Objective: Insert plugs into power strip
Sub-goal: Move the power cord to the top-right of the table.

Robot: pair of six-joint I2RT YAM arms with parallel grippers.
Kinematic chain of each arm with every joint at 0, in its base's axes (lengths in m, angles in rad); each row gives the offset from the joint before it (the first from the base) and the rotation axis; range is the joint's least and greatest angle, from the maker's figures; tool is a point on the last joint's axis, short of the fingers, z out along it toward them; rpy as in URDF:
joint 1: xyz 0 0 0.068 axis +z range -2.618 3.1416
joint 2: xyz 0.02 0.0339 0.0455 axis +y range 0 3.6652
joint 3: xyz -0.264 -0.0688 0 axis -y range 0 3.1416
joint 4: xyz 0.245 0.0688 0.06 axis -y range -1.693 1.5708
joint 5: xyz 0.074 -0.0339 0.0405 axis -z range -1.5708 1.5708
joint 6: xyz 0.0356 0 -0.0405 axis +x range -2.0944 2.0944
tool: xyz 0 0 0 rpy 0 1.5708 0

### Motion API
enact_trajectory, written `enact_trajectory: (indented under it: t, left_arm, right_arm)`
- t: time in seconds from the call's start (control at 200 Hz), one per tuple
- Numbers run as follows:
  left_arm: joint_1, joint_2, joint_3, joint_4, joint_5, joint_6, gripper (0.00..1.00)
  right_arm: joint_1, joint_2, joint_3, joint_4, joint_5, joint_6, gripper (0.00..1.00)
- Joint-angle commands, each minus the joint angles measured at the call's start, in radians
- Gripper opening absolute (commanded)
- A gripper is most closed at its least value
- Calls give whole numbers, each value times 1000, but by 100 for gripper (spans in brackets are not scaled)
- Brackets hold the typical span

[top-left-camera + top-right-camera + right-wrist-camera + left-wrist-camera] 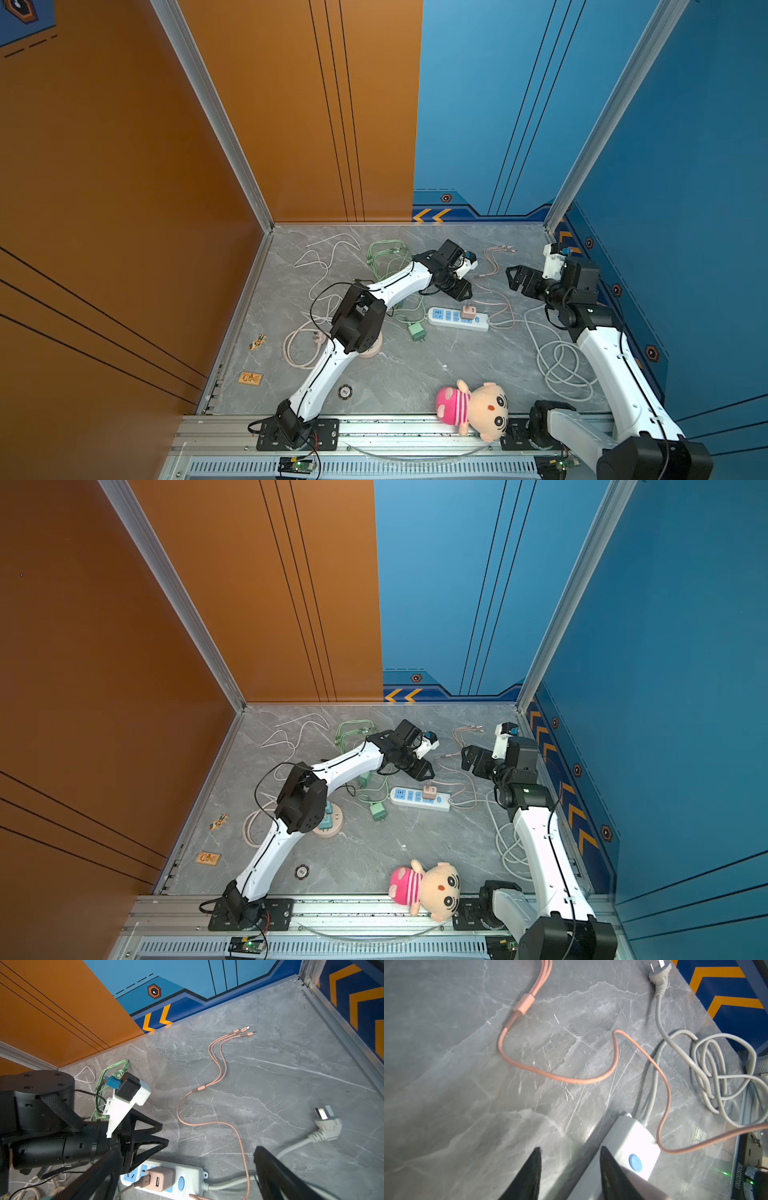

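At mid-bench, toward the right edge: power strip (457, 321) lies flat, pink plug (468, 312) seated in it. Green plug (417, 331) loose on the bench near it. Left jaws parted beside the strip, empty; right jaws wide apart, empty.

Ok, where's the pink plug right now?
In both top views the pink plug sits in the white power strip at mid-table, next to its blue switch, with the open left pincer close by.

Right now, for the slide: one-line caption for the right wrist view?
Pink plug sits in the strip; left hand hangs open near it, pink cable trailing across the table.
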Motion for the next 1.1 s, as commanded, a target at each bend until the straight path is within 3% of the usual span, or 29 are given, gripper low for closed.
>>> enact_trajectory:
  t: [0.0, 0.155, 0.43, 0.861, 1.096]
  left_arm:
    - [-16, 47, 87, -19, 5, 4, 45]
    - [-38, 98, 134, 7, -145, 9, 51]
    - [-52, 145, 127, 166, -278, 5, 55]
    - [35, 213, 165, 563, -287, -402, 54]
    - [68, 309, 304, 608, -463, -577, 50]
  right_arm:
    - [-7, 14, 30, -21, 28, 19, 99]
    - [-11, 32, 41, -38, 57, 20, 99]
    - [-12, 41, 48, -45, 70, 27, 100]
    - [-14, 62, 45, -47, 80, 42, 100]
    - [-14, 106, 49, -47, 68, 59, 100]
